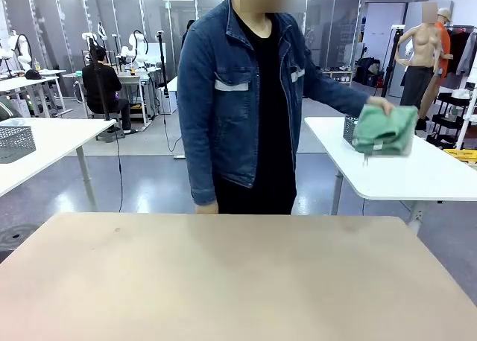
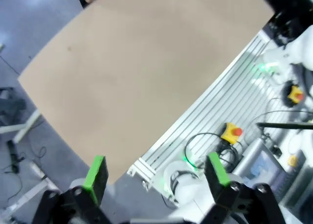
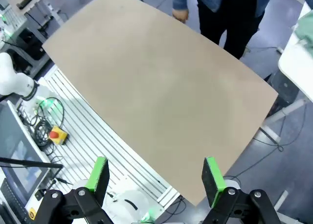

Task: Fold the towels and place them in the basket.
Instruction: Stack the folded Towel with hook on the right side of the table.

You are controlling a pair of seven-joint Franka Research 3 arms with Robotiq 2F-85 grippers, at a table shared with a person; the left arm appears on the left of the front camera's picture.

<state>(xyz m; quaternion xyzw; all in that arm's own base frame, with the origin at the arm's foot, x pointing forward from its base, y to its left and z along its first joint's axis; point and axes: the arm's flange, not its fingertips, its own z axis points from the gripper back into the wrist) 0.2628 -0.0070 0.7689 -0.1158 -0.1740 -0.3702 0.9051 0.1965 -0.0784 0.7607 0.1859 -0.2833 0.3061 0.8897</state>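
Mint green towel (image 1: pixel 384 129) bunched in person's hand (image 1: pixel 378 103) over white side table (image 1: pixel 402 179), far right, off tabletop (image 1: pixel 223 274). Nearer right claw (image 3: pixel 155 177) than left claw (image 2: pixel 156 177); both wide open, empty, high above bare tabletop.

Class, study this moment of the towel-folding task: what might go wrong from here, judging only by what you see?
1. The person's hand holds the green towel bunched over a side table; set down crumpled, it may be hard to fold.
2. A basket sits behind that towel, off the tan table, probably beyond reach.
3. The left gripper and right gripper are open, high above the tan table.
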